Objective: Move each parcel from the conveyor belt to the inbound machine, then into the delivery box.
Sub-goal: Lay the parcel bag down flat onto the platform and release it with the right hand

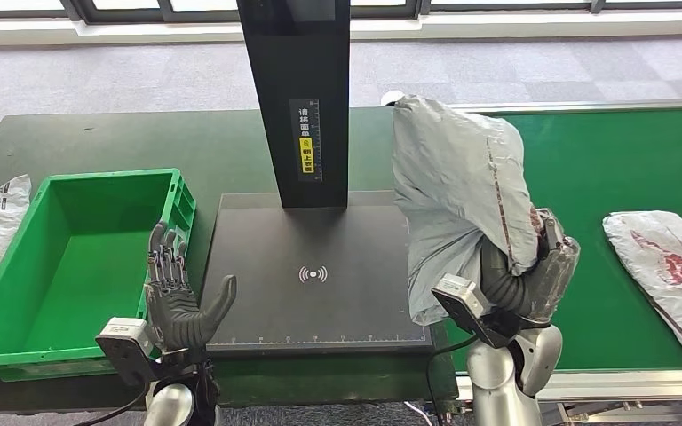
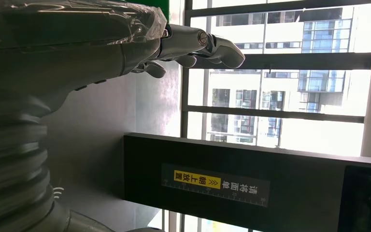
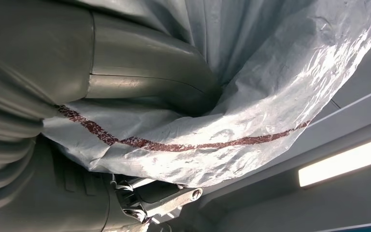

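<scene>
Green box (image 1: 18, 293) sits left of scanner plate (image 1: 320, 311), ready to receive. Left hand (image 1: 176, 297) upright between box and plate, palm toward plate, fingers apart, holding nothing; likely waiting to take the parcel. Right hand (image 1: 533, 271) raised, fingers clamped on grey parcel (image 1: 457, 195), held over the plate's right edge, apparently for scanning. Another parcel (image 1: 666, 275) waits on belt (image 1: 622, 160).

Left hand (image 1: 178, 297) is raised, palm upright, fingers spread apart and pointing forward, thumb out to the side. Right hand (image 1: 533, 271) is lifted higher, fingers wrapped around a grey parcel (image 1: 457, 191).
</scene>
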`<state>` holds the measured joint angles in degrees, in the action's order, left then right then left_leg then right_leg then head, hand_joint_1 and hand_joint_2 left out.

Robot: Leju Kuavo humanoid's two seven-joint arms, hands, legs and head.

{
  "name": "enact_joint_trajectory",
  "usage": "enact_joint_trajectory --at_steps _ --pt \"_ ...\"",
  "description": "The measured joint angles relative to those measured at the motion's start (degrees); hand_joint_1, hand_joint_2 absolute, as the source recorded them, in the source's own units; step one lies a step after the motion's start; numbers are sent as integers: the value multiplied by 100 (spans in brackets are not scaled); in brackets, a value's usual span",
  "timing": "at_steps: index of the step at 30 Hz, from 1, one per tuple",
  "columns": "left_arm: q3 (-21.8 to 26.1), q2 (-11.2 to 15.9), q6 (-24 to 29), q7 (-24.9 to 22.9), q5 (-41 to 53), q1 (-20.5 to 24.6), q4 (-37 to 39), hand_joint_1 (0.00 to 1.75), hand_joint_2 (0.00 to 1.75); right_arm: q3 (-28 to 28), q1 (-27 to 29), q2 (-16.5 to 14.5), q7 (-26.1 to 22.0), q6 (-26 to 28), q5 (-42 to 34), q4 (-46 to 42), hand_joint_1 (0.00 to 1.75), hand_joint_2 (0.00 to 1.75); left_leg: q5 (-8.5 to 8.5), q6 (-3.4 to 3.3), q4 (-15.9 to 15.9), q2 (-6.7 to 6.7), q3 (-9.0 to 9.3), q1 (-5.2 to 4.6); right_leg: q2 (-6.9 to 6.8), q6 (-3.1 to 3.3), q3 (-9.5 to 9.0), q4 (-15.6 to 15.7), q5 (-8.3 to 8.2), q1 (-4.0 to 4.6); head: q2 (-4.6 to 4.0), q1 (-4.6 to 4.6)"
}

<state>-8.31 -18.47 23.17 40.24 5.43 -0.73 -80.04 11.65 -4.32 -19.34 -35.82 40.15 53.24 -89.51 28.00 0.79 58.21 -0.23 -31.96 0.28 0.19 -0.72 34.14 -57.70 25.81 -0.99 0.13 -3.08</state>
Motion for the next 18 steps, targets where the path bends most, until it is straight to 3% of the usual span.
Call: enact_joint_trajectory --at_steps 5,9,11,14,18 --pt "0 0 0 0 0 0 0 0 175 0 2 0 0 0 0 -22 175 175 0 0 0 0 0 0 0 0 0 0 0 0 0 0" --pt "0 0 -17 0 1 0 1 0 175 -14 -2 0 62 -70 85 -33 0 175 0 0 -2 -1 -16 1 -1 0 -4 -1 0 0 0 0" --pt "0 0 -74 1 8 16 22 0 175 -199 -164 -18 369 -190 608 398 0 175 9 8 -6 19 -33 7 15 6 -12 -2 1 4 0 -1" --pt "-3 -1 -113 3 14 113 98 0 175 -983 -625 -67 932 -149 1487 1963 0 175 22 18 -5 84 5 15 76 20 -9 -2 -5 13 0 3" --pt "-4 -2 -108 2 5 182 166 0 175 -1724 -847 -86 1144 -69 1594 3216 0 175 -14 23 -3 27 8 14 29 22 6 -5 -17 20 0 2"
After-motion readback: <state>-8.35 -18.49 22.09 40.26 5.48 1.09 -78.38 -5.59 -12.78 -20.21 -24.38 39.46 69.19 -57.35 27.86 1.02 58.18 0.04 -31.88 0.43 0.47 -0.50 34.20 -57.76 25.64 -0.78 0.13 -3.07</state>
